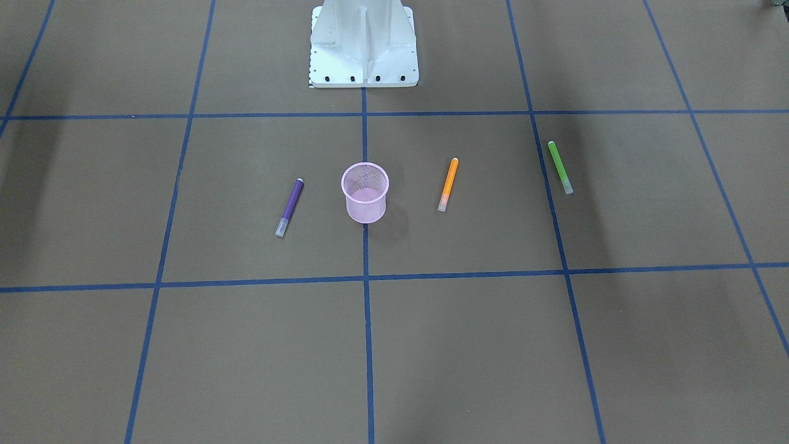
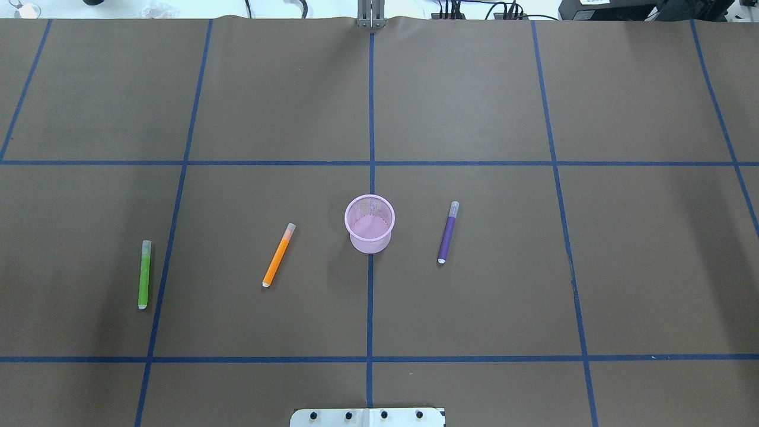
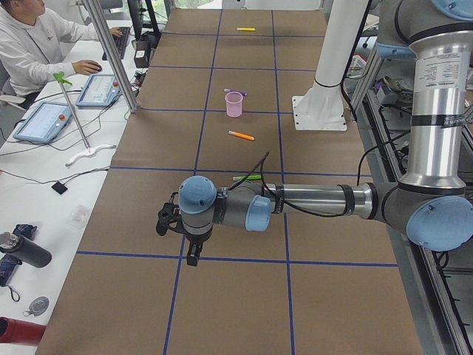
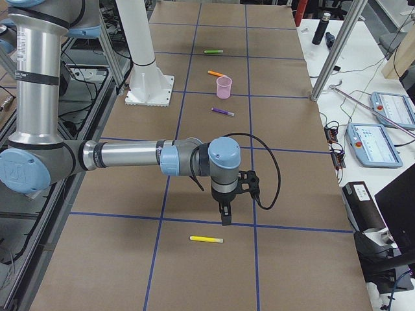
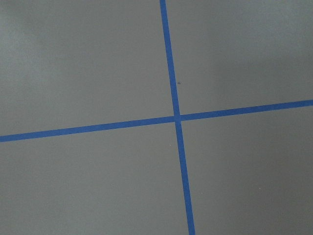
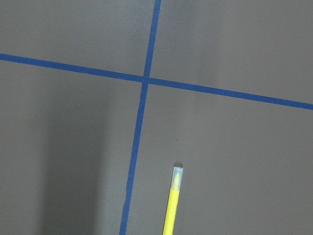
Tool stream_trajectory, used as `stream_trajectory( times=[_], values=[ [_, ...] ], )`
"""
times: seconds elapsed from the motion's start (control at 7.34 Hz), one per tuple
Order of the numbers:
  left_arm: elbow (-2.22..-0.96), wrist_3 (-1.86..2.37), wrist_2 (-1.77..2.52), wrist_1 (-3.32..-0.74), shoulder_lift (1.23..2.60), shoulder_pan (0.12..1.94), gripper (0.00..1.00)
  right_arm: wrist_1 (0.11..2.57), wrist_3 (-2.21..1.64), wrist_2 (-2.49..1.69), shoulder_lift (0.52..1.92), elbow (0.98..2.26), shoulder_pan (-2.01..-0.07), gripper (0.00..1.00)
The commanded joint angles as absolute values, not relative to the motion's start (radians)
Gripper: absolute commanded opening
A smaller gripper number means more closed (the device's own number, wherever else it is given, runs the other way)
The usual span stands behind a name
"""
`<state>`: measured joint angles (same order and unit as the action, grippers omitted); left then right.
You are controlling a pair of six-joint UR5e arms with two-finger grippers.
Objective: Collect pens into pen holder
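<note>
Yellow pen (image 4: 207, 239) lies near the right hand (image 4: 224, 218); whether it or the left hand (image 3: 191, 255) is open cannot be told. Purple pen (image 2: 447, 232), orange pen (image 2: 278, 255) and green pen (image 2: 144, 274) lie on open counter (image 2: 474, 296), either side of the upright pen holder (image 2: 370, 242).

Overhead and front-facing: steep, from opposite sides, sharing pink pen holder (image 2: 369, 223) at middle of tabletop (image 2: 474, 89). Side views: from either tabletop end, looking lengthwise. Wrist views: close, straight down on blue tape lines (image 5: 176, 117); right one catching yellow pen (image 6: 171, 205).
</note>
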<state>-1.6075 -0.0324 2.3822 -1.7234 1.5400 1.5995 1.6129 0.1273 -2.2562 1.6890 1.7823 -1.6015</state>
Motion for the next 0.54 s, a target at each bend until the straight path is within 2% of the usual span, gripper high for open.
stream_trajectory(
  times=[0.0, 0.41],
  values=[
    [-1.635, -0.031, 2.382, -1.718, 1.539, 1.598, 1.0, 1.582, 0.127, -2.256, 1.689, 1.782, -1.601, 1.0],
    [-1.664, -0.022, 2.376, -1.767, 1.552, 1.595, 1.0, 1.331, 0.127, -2.263, 1.697, 1.775, -1.601, 1.0]
  ],
)
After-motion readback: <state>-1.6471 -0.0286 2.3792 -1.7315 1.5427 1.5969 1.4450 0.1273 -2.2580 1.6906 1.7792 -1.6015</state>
